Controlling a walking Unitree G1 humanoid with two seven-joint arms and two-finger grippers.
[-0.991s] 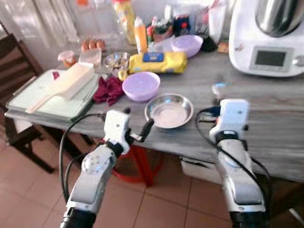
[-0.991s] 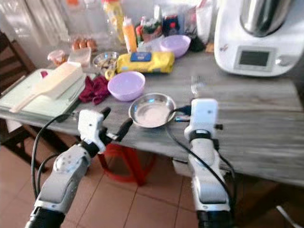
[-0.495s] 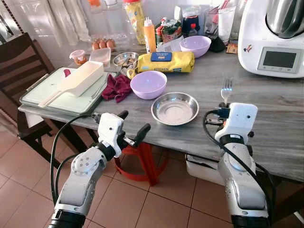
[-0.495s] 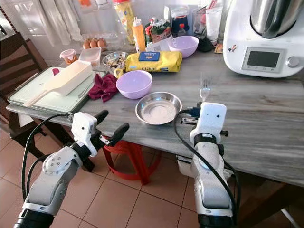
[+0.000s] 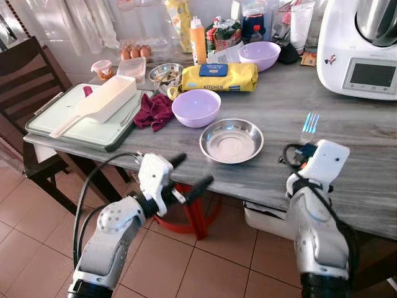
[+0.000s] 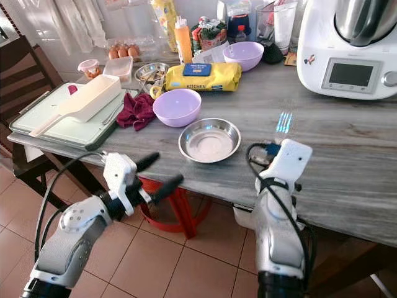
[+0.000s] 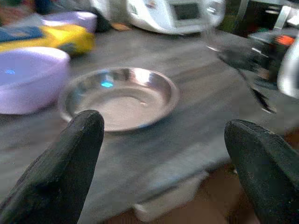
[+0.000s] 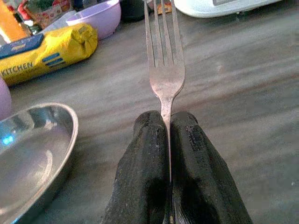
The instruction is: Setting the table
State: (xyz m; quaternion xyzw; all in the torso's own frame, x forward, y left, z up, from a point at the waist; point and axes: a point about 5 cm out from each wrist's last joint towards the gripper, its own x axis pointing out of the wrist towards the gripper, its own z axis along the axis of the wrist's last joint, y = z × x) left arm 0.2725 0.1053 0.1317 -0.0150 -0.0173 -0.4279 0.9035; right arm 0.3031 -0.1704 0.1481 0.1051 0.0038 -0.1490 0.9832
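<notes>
Fork (image 8: 163, 70) held level between the closed fingers (image 8: 145, 172) of the right gripper (image 8: 167, 122), tines pointing away over the grey wooden table (image 5: 347, 124). From the head camera the fork shows as a blurred glint (image 5: 310, 121) just beyond the right wrist, at about 3 o'clock from the steel plate (image 5: 231, 141) and apart from it. That plate lies flat on the table near the front edge. A lilac bowl (image 5: 196, 107) stands at 11 o'clock from the plate, with a dark red cloth (image 5: 154, 112) at its 9 o'clock side. A yellow packet (image 5: 218, 77) lies behind the bowl, and a second lilac bowl (image 5: 258, 55) sits further back. A white kitchen machine (image 5: 366, 49) fills the far right corner. The left gripper (image 5: 186, 177) hangs in front of the table edge at 7 o'clock from the plate, its fingers (image 7: 60, 163) spread wide and holding nothing.
</notes>
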